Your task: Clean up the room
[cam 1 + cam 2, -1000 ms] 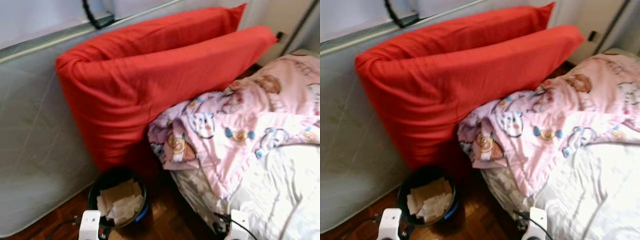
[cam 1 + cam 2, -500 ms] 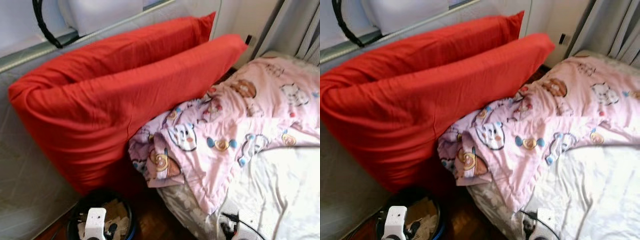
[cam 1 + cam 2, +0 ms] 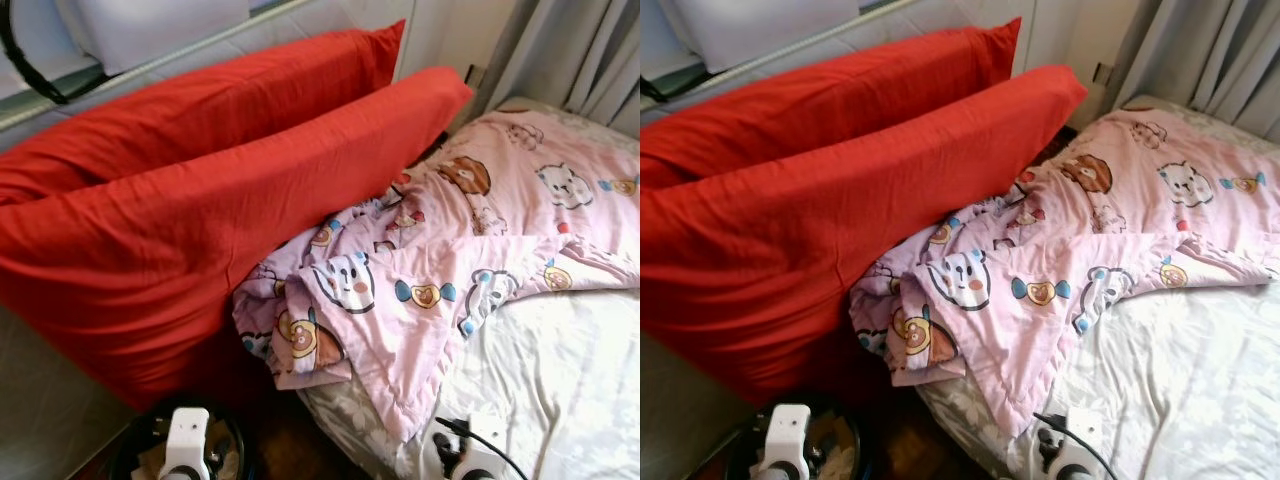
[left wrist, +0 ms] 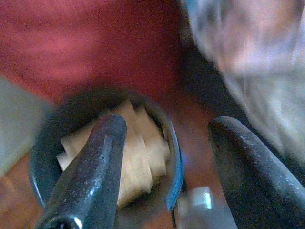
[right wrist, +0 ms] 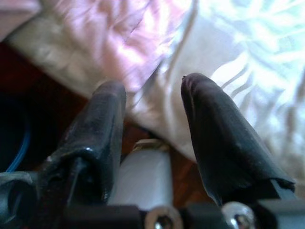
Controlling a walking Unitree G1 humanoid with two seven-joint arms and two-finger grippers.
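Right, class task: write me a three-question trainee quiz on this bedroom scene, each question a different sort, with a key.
1. True or false: the pink cartoon blanket lies partly on the white sheet.
2. Multiple choice: the left claw hangs over A) a laundry basket, B) a dark bin holding crumpled paper, C) a drawer.
3. Fill in: the large folded cushion leaning beside the bed is ____ in colour.

Key: 1 true; 2 B; 3 red.
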